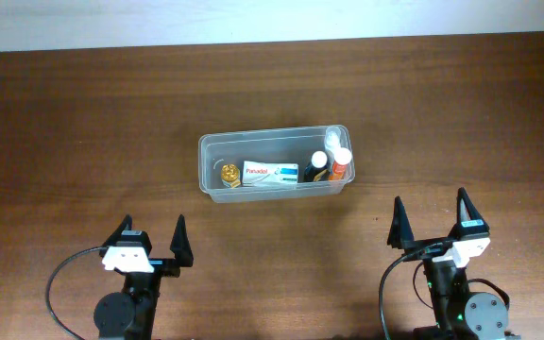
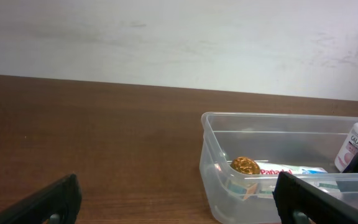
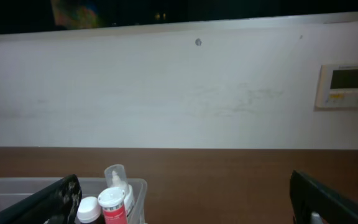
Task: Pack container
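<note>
The clear plastic container (image 1: 217,144) stands mid-table. Inside lie a gold-capped small item (image 1: 229,175), a white Panadol box (image 1: 270,173), a dark bottle with a white cap (image 1: 318,166), an orange tube with a white cap (image 1: 341,164) and a clear-capped bottle (image 1: 333,138). My left gripper (image 1: 151,242) is open and empty, near the front edge, left of the container. My right gripper (image 1: 430,220) is open and empty, front right of it. The left wrist view shows the container (image 2: 213,146) with the gold item (image 2: 245,165). The right wrist view shows the container's corner (image 3: 138,186) and the orange tube (image 3: 112,205).
The brown wooden table (image 1: 83,123) extends all around the container. A white wall (image 3: 179,93) rises behind the table, with a small thermostat panel (image 3: 345,84) on it.
</note>
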Available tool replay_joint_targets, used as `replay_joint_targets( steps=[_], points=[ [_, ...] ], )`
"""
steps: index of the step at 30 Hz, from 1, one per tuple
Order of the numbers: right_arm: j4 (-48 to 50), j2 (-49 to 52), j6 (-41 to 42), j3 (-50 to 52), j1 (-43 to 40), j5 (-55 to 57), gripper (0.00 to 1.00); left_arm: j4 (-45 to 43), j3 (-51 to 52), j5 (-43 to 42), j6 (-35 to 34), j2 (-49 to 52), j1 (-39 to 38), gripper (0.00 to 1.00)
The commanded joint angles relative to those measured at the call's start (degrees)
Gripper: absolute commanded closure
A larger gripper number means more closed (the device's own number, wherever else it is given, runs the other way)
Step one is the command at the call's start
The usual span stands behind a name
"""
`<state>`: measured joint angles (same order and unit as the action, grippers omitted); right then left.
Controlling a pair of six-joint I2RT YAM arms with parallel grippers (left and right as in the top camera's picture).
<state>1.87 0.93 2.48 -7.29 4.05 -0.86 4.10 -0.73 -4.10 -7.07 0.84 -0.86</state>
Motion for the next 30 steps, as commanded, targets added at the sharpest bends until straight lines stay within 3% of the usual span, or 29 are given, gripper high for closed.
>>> replay_joint_targets(
  steps=[1,12,30],
  points=[
    [0.3,-0.7,-0.6,1.6,-0.4,1.2,0.02,0.2,0.2,-0.2,0.9,-0.5,0.3,0.01],
    [0.6,-0.7,-0.5,6.9,-0.4,-1.2,0.02,0.2,0.2,-0.2,0.9,-0.5,0.3,0.01],
    [-6.0,-0.7,-0.5,7.0,-0.4,-4.5,0.01,0.2,0.2,-0.2,0.9,-0.5,0.3,0.01]
  ],
)
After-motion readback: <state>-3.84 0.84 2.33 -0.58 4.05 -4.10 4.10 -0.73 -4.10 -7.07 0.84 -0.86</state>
